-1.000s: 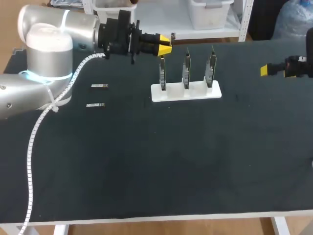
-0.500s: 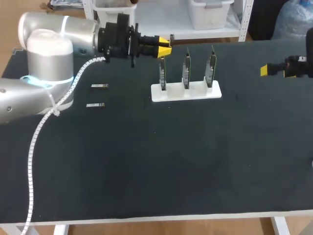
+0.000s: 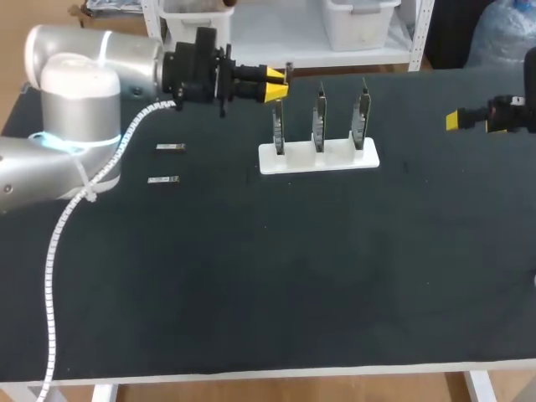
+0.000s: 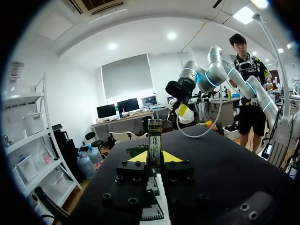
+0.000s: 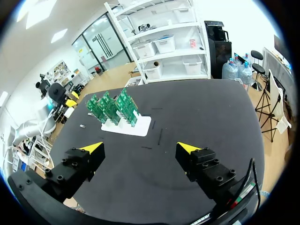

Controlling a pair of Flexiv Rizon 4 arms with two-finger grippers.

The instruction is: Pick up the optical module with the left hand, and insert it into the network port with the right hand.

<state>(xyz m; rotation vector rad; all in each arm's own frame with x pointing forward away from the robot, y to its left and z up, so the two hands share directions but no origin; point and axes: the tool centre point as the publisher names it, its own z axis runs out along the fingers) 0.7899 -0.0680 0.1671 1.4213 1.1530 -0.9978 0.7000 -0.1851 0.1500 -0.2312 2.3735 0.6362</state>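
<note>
Near the left end of the white stand (image 3: 318,157), the left gripper (image 3: 278,82) pinches the module (image 4: 154,138), pick-up looks done; next, hand it to the wide-open right gripper (image 5: 140,149), well apart from that stand

The head camera looks down from above and behind on the whole table (image 3: 293,276), while the two wrist cameras sit low, facing each other across it, the right one sharing the white board rack (image 5: 126,127) with the head view.
</note>
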